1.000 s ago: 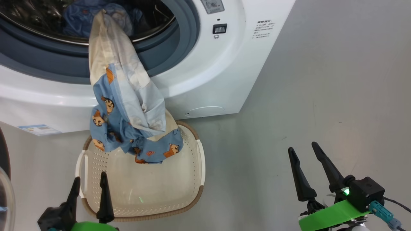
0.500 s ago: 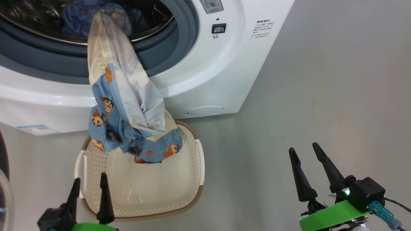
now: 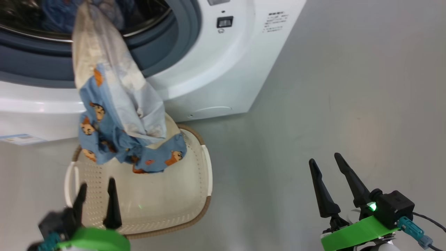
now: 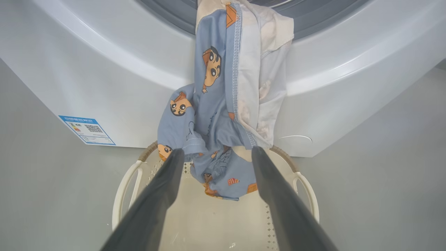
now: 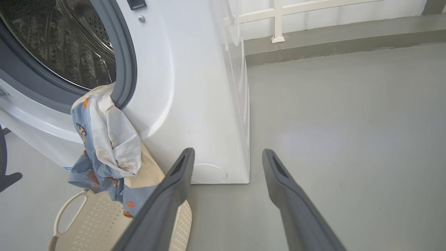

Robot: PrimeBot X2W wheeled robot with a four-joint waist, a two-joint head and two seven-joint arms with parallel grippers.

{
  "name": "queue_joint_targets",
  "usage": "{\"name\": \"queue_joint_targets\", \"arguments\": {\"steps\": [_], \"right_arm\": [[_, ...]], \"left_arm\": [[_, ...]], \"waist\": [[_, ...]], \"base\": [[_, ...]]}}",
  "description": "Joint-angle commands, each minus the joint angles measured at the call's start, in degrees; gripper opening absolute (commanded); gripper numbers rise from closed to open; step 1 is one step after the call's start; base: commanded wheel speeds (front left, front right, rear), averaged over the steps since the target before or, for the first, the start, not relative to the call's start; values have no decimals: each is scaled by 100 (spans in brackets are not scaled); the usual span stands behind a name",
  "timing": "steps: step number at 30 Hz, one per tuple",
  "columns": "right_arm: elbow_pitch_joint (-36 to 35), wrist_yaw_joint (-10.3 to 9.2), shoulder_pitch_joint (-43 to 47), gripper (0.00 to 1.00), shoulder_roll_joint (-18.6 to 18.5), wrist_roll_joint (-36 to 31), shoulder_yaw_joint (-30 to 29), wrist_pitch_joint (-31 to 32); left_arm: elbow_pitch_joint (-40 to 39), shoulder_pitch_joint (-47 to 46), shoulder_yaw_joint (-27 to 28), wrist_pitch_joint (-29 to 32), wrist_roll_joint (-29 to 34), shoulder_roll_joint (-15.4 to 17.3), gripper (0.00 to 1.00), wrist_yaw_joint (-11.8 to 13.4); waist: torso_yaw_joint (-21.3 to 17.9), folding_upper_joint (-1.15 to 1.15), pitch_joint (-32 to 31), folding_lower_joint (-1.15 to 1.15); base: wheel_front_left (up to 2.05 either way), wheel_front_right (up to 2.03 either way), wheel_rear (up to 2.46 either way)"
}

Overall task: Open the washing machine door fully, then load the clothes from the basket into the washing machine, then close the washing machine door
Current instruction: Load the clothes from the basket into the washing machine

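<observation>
The washing machine [image 3: 216,69] stands with its mouth open; its door is out of view. The clothes [image 3: 118,111], blue bear-print and pale cloth, hang out of the drum over the grey gasket, and their lower end rests in the basket [image 3: 195,218] on the floor below. My left gripper [image 3: 97,183] is open over the basket's near rim, short of the cloth. In the left wrist view the left gripper [image 4: 217,150] frames the hanging clothes [image 4: 223,104] without touching them. My right gripper [image 3: 324,157] is open and empty above bare floor, right of the basket.
A blue label [image 4: 87,129] is stuck low on the machine's front. In the right wrist view the steel drum [image 5: 69,45] shows, and grey floor runs right of the machine to a kerb and a white railing [image 5: 278,21].
The head camera has swung, so the machine, clothes and basket sit further left and higher in its picture. The left gripper is blurred and stands further right over the basket. The clothes hang as before.
</observation>
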Motion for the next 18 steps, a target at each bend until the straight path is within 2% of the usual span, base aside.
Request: {"name": "queue_joint_targets", "arguments": {"steps": [1,6,14,18], "right_arm": [[-155,9,-76,100,-20,32,179,-27],[-189,9,-168,100,-20,108,241,-27],[-275,9,-260,100,-20,157,266,-27],[-322,9,-311,100,-20,140,263,-27]], "left_arm": [[16,-286,179,-42,-15,131,100,-37],[630,-894,244,-132,-173,177,100,-291],[1707,-1765,210,-269,-396,188,100,-978],[2169,-2175,232,-304,-440,146,100,-1188]], "waist": [[-164,0,181,0],[-385,0,433,0],[-595,0,769,0],[-632,0,922,0]], "base": [[0,0,0],[0,0,0],[0,0,0],[0,0,0]]}}
